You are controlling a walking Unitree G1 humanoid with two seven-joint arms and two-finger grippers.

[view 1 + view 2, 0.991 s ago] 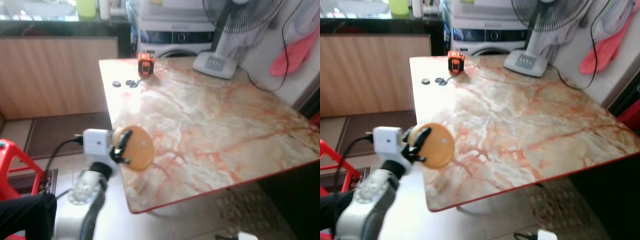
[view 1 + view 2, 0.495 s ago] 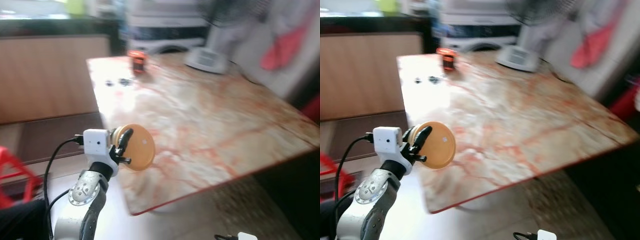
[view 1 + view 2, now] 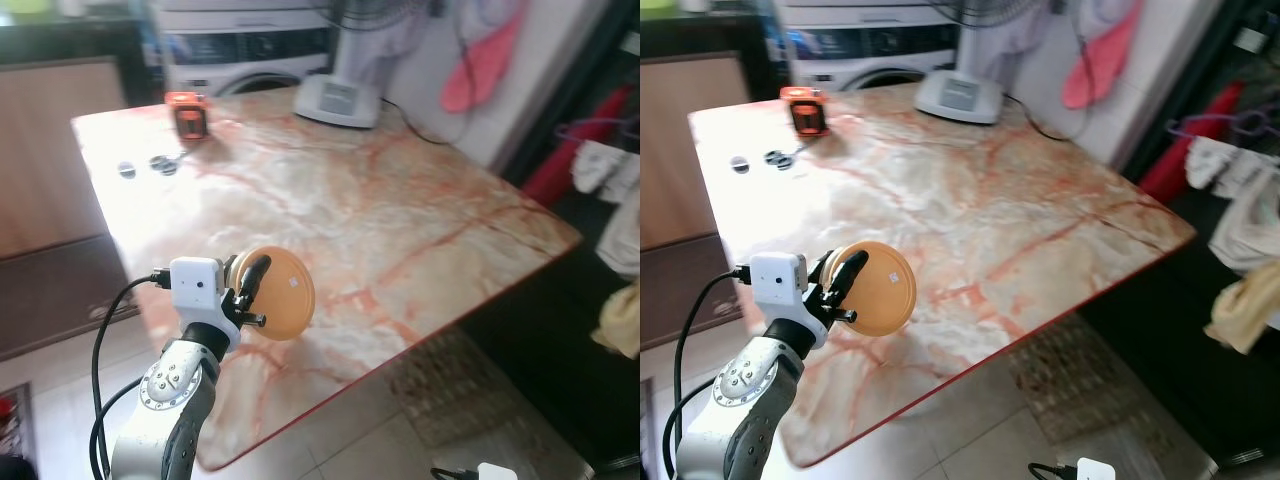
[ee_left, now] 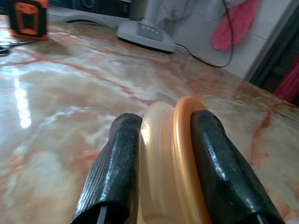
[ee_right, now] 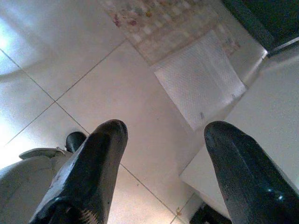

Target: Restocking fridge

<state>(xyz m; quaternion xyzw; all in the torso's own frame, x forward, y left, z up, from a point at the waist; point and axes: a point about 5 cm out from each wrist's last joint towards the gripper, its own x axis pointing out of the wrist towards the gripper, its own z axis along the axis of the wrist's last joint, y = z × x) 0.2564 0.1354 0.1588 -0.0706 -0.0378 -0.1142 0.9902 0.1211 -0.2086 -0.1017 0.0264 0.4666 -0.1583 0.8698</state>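
My left gripper [image 3: 250, 295] is raised at the near left edge of the marble table [image 3: 400, 200] and is shut on a round orange-lidded container [image 3: 282, 307]. In the left wrist view the container [image 4: 166, 158] sits on edge between the two black fingers [image 4: 114, 168], its cream body beside the orange lid. My right gripper [image 5: 163, 154] hangs low over the tiled floor with its fingers spread apart and nothing between them.
On the table's far side stand an orange tape measure [image 3: 188, 113], small dark discs [image 3: 145, 166] and a fan base [image 3: 335, 98]. A washing machine [image 3: 250, 50] lies behind. Cloths [image 3: 615, 250] hang at the right. A mat [image 3: 1080, 375] lies below the table.
The camera has swung to the right, so the table now sits further left and the red stool is gone from view. The left gripper still holds the container the same way.
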